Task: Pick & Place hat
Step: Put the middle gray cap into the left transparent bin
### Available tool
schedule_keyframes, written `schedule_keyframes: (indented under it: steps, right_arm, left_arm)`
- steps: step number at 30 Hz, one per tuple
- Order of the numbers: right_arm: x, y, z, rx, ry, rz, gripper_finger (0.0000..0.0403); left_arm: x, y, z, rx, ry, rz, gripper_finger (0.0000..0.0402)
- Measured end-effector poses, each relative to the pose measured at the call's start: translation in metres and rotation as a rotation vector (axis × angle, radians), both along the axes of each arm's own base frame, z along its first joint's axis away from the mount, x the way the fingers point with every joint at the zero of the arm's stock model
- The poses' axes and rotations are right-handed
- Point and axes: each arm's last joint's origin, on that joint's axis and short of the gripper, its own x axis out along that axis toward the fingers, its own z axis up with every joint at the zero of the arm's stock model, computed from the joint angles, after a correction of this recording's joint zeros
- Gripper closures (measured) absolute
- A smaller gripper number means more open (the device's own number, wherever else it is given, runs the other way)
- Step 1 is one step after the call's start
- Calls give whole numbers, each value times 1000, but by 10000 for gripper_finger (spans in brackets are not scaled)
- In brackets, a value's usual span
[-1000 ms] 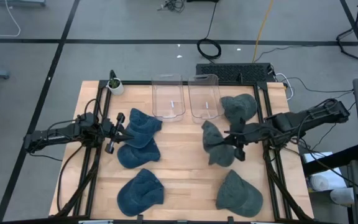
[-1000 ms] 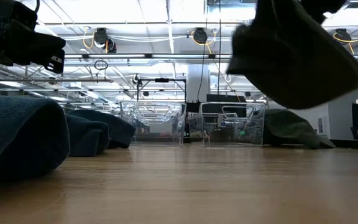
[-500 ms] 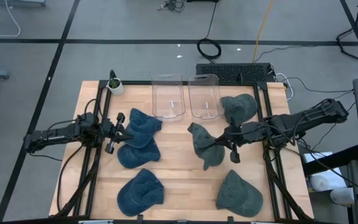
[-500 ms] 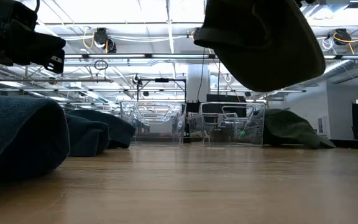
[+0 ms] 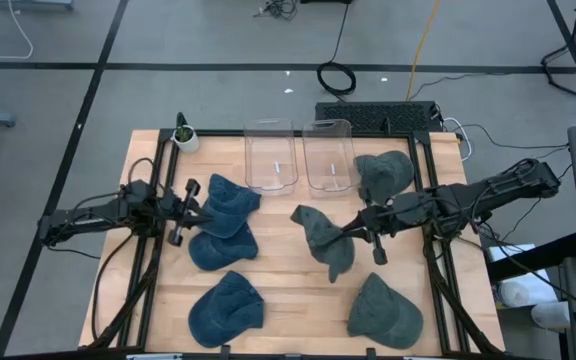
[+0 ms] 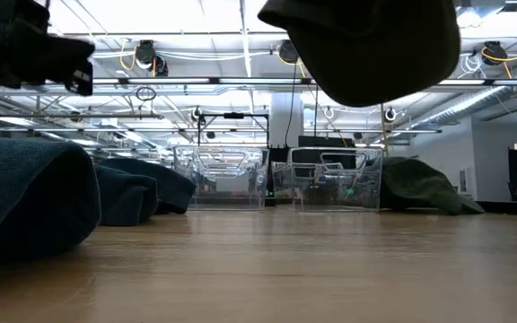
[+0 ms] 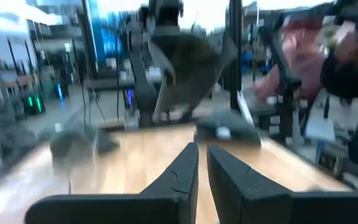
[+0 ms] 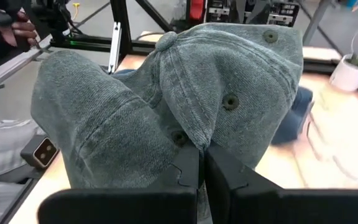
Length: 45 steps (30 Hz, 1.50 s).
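Note:
A grey-green denim hat [image 5: 318, 232] hangs in the air over the table's middle. It fills the top of the low view [image 6: 366, 45] and most of the right wrist view [image 8: 166, 93]. My right gripper [image 5: 352, 233] is shut on it, reaching in from the table's right. My left gripper [image 5: 198, 212] is slightly open and hovers at the table's left beside two blue hats [image 5: 230, 205], touching nothing. Two clear bins [image 5: 271, 155] [image 5: 330, 155] stand on the table's far side. My right gripper pinches a raised fold of the hat's crown [image 8: 194, 134] between its two fingers, close to an eyelet and below the top button. The fingers come in about level from the table's right. The hat is lifted clear of the table and droops around the fingers.
Further grey-green hats lie at far right [image 5: 385, 172] and near right [image 5: 383, 310]. Blue hats lie at left [image 5: 223, 248] and near left [image 5: 226, 303]. A small potted plant [image 5: 185, 135] stands at the far left corner. Bare wood shows mid-table near the front edge.
My right gripper has carried the hat toward the table's left and upward, staying shut. The hat has swung with it from near the right side to the table's middle and hangs higher over the wood.

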Motion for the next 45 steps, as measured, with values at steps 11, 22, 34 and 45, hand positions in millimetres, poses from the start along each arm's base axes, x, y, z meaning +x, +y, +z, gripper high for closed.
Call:
schedule_keyframes:
  steps: [11,22,34,45]
  right_arm:
    - [5,2,-13,-52,-140,31,403]
    - [6,3,-28,-134,-289,61,403]
    - [6,3,-27,-109,-294,54,403]
    - [11,-13,-24,-585,-299,-290,403]
  left_arm:
    - [-10,-5,33,11,-346,-50,357]
    - [-8,-14,33,-52,-331,-143,357]
    - [1,2,28,-237,-288,378,357]
    - [13,10,25,-760,-278,385,332]
